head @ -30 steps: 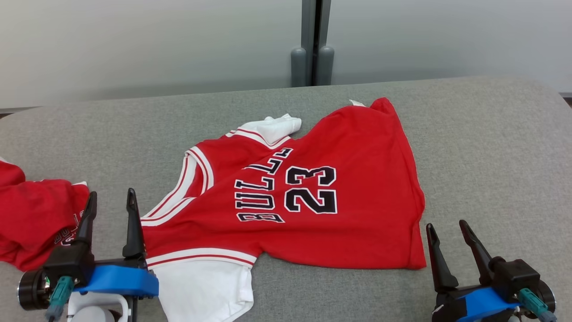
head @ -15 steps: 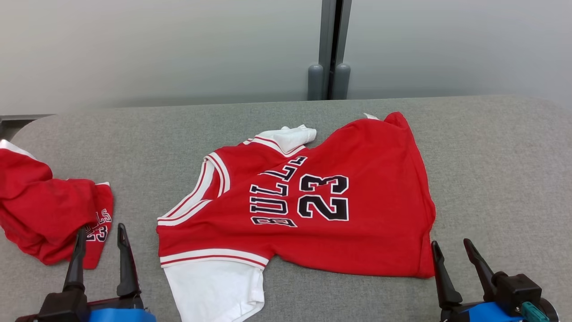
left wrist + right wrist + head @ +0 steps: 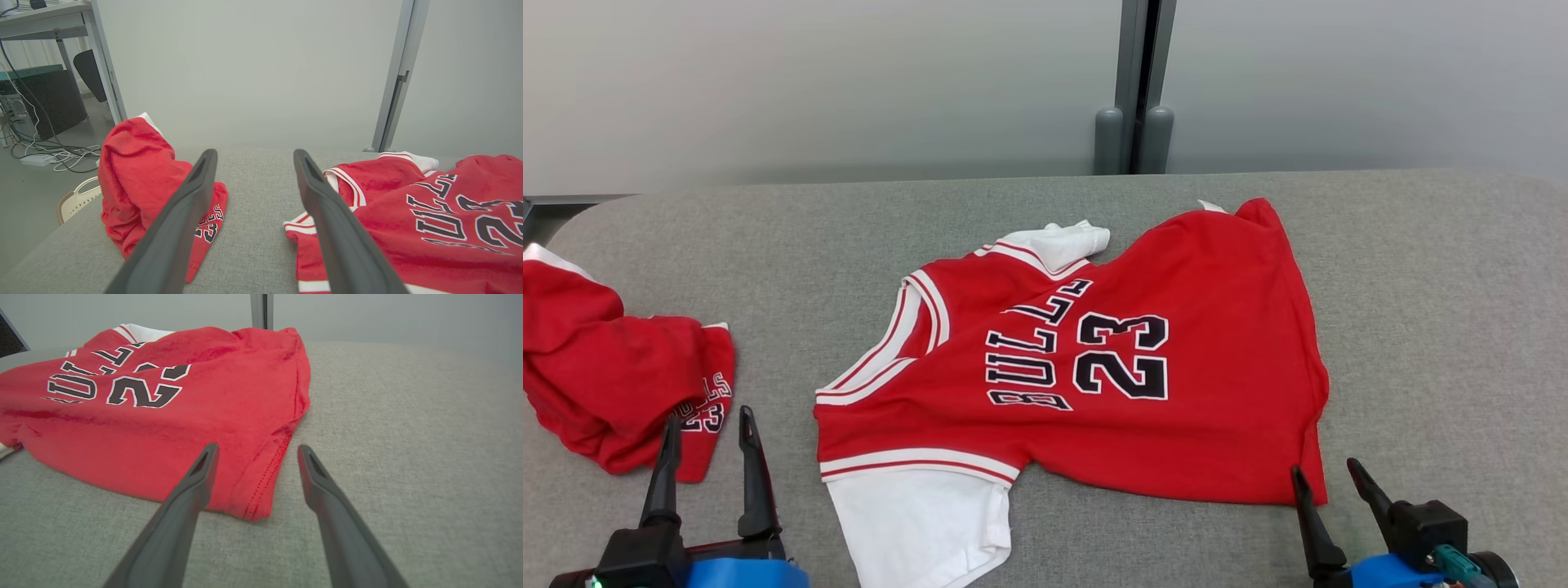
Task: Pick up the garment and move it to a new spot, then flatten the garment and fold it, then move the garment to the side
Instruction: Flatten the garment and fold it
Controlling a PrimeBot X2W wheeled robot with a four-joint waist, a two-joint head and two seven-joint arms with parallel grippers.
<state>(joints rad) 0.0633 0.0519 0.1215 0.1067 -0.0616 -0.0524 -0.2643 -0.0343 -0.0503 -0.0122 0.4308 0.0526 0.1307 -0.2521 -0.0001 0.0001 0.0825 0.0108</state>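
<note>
At far left, a crumpled red garment (image 3: 613, 392) printed with the number 23 sits heaped on the grey padded surface (image 3: 1421, 286), well apart from the task's shirt. Just beside it, the left gripper (image 3: 708, 416) reaches out high from the robot's near side. Its two long dark fingers (image 3: 756, 474) point straight away from the body, are spread wide and grasp nothing. In the left wrist view, this gripper (image 3: 254, 153) frames a strip of bare grey cloth. One finger crosses in front of the crumpled heap (image 3: 135, 179) and the other in front of the shirt's striped shoulder edge. Neither finger touches fabric.

At centre, the red Bulls jersey (image 3: 1094, 367) lies spread front-up, collar to the left and hem to the right, with its lettering running sideways. One white sleeve (image 3: 923, 523) trails toward the near edge.

At lower right, the right gripper (image 3: 1323, 467) is posed low and angled slightly leftward, its jaws released and empty. Its fingertips stop just short of the jersey's near hem corner (image 3: 1311, 490). From the right wrist camera, that stitched corner (image 3: 255, 498) lies flat on the surface just ahead of the gap between the parted fingers (image 3: 192, 490), the shirt (image 3: 163, 408) stretching away beyond.
</note>
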